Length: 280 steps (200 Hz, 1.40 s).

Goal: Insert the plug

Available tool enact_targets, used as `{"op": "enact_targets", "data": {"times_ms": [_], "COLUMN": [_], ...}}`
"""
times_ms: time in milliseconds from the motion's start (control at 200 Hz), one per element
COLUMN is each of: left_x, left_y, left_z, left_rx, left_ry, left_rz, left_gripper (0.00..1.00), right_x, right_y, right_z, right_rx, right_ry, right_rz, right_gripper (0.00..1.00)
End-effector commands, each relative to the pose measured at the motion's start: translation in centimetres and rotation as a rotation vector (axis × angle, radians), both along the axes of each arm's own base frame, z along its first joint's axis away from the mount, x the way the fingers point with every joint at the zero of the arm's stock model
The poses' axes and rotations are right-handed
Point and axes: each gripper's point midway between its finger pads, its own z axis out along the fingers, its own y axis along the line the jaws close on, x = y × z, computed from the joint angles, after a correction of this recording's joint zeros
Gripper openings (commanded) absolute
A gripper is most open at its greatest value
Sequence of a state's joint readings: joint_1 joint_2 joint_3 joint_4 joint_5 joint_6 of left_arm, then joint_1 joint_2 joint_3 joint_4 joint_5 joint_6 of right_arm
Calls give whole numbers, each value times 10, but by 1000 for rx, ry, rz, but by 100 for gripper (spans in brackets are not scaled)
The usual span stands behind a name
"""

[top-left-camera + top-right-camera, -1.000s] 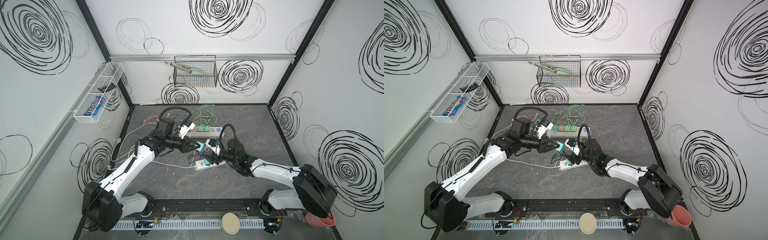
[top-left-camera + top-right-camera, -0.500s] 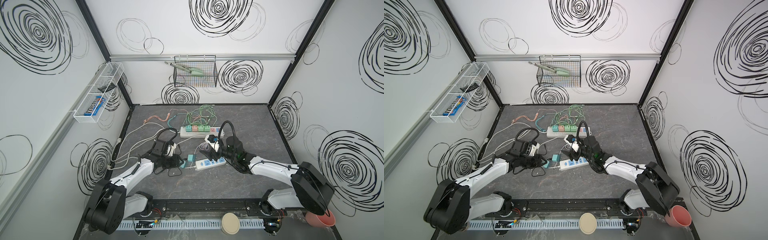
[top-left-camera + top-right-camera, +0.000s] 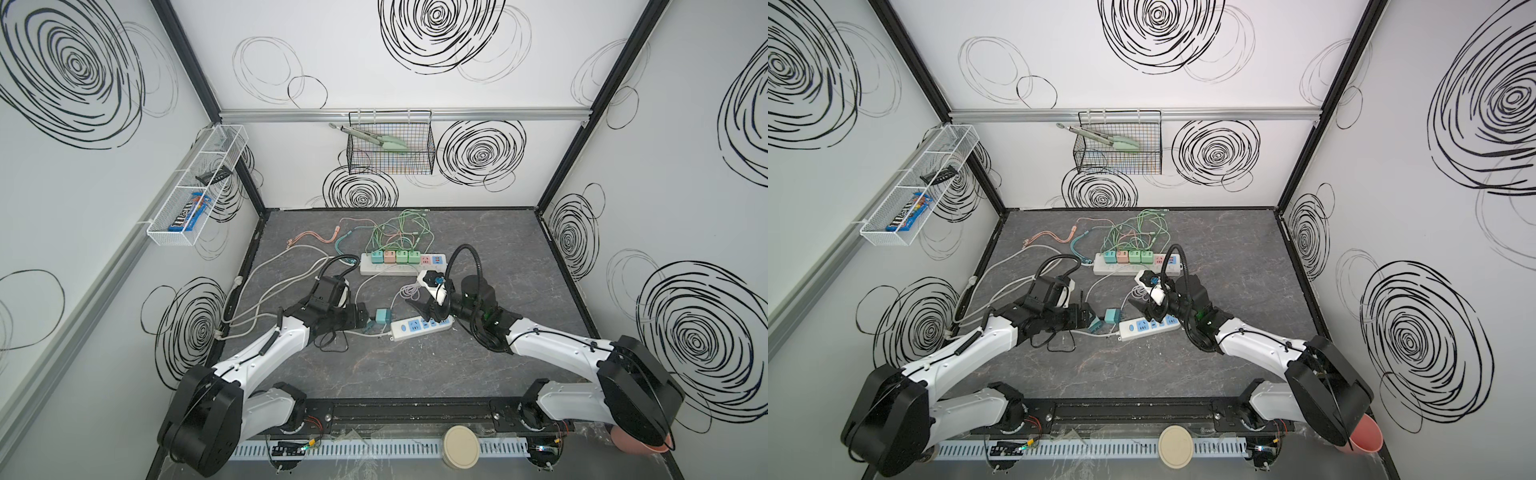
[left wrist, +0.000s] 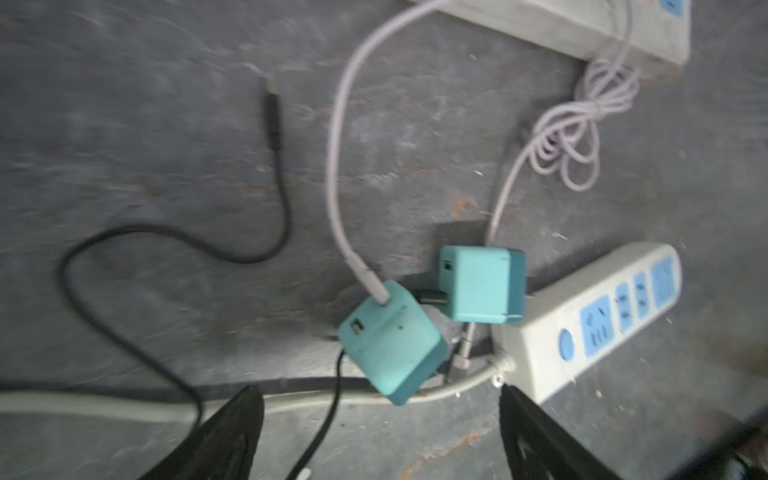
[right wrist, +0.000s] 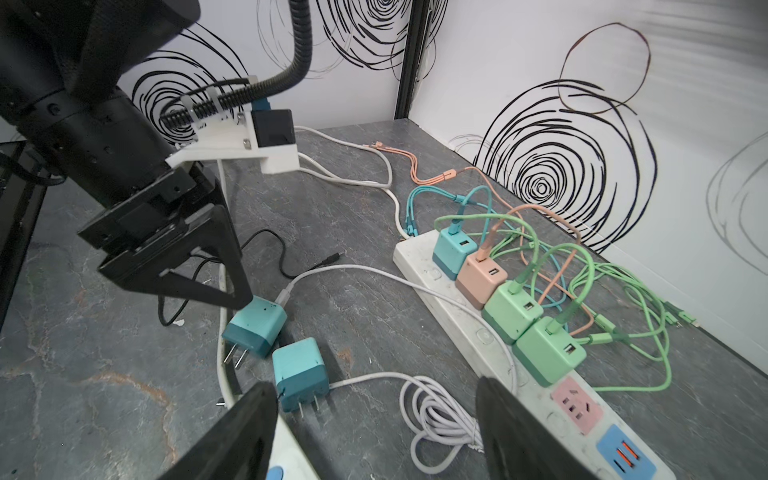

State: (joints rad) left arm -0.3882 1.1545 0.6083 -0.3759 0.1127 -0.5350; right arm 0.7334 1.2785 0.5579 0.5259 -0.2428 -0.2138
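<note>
1. A dark grey marbled tabletop (image 3: 374, 374) floors a white-walled booth. Black swirl drawings (image 3: 436, 37) cover every wall.
2. A blue packet (image 3: 188, 216) reads "m&m's"; no other lettering is legible.
3. At 9 o'clock a white wire shelf (image 3: 170, 239) holds that packet and a dark object. At 12 o'clock a black wire basket (image 3: 365, 164) holds green tongs (image 3: 382, 141). At 5 o'clock stands a pink cup (image 3: 1362, 434).
4. The teal plug (image 4: 392, 345) lies tilted near the centre with its prongs bare, over a white cable (image 4: 124, 405). It is at 9 o'clock from the short power strip (image 3: 419, 326), just beside a second teal plug (image 4: 482, 284).
5. The long power strip (image 3: 399, 270), at 12 o'clock from the short one, carries four chargers (image 3: 395, 257).
6. The left gripper (image 4: 379, 388) is spread wide, with the teal plug just ahead of its fingertips. The right gripper (image 5: 374, 383) is spread over the short power strip.
</note>
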Motion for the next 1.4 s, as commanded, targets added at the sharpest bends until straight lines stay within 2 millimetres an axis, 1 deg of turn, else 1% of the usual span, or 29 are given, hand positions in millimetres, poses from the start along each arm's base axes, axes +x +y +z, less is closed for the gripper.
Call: {"op": "enact_targets", "data": {"times_ms": [0,60,115,165,230,285,330,425,485,585,655,755,861,1006,1081,1211,1286,1396], "left_x": [16,17,17,20,25,30,34,40,37,30,26,22,21,20,19,20,22,27], "left_y": [32,12,-3,-9,-11,-15,-19,-29,-34,-39,-40,-38,-37,-37,-38,-35,-31,-30], "left_z": [28,39,44,45,43,34,26,10,0,-16,-26,-40,-50,-60,-61,-53,-41,-17], "left_rx": [125,42,-1,33,120,155,147,127,137,161,168,180,186,194,191,201,216,210], "left_ry": [-118,-146,-137,-129,-139,-127,-109,-46,4,48,67,91,109,132,135,111,77,3], "left_rz": [136,59,18,14,35,33,26,-14,-43,-62,-61,-44,-48,-53,-56,-52,-50,-59], "left_gripper": [90,85,81,81,81,80,77,74,74,69,68,68,68,61,57,40,31,20], "right_x": [-3,-2,-1,0,2,2,2,0,0,-2,-4,-5,-5,-8,-11,-14,-15,-11], "right_y": [-4,-5,-6,-7,-8,-9,-9,-10,-13,-17,-19,-17,-15,-12,-11,-9,-8,-10], "right_z": [1,0,1,2,4,4,4,2,0,-4,-8,-8,-7,-9,-10,-13,-14,-11], "right_rx": [-19,-25,-26,-26,-23,-19,-20,-37,-50,-59,-65,-62,-61,-81,-87,-96,-95,-71], "right_ry": [-21,-28,-33,-37,-44,-45,-45,-43,-40,-41,-40,-39,-41,-47,-51,-50,-48,-23], "right_rz": [1,-5,-13,-23,-38,-48,-48,-49,-60,-70,-69,-62,-55,-35,-27,-21,-18,-52], "right_gripper": [79,79,79,79,79,79,79,79,79,79,79,79,79,79,79,79,80,80]}}
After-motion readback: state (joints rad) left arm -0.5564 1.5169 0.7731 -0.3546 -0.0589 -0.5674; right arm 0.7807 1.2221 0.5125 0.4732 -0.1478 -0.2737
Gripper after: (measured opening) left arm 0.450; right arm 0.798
